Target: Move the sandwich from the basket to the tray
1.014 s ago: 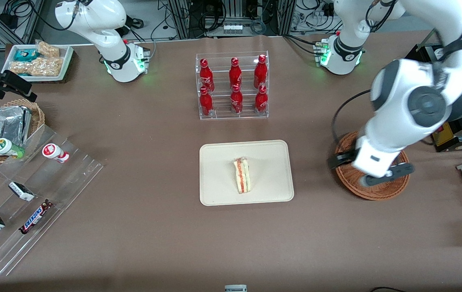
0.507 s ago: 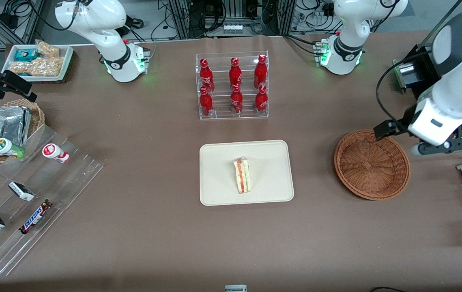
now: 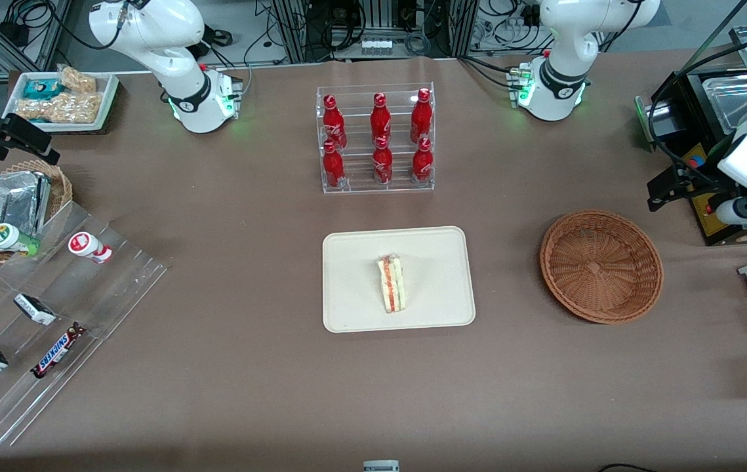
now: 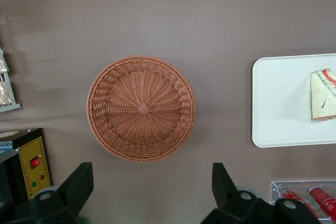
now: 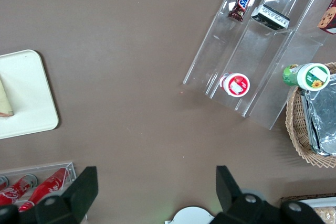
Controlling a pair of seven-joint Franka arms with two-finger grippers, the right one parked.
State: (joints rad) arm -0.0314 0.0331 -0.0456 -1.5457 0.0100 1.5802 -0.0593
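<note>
From the front we see the sandwich lying on the tray at the middle of the bench, nearer the camera than the rack of red bottles. The basket sits on the bench toward the working arm's end, well apart from the tray, and we see nothing in it. The pincer hangs above the bench near a black box at that same end, clear of the basket and farther from the camera than it.

Toward the parked arm's end we see a clear stepped stand with snack bars on it, a paler basket of foil packs, and a white tray of snacks.

From the left wrist we look straight down on the basket, its woven bottom bare. The two dark fingers of the pincer stand wide apart with nothing between them. Beside the basket we see one end of the tray, with the sandwich resting on it.

From the right wrist we see a corner of the tray with an edge of the sandwich, and the stepped stand.
</note>
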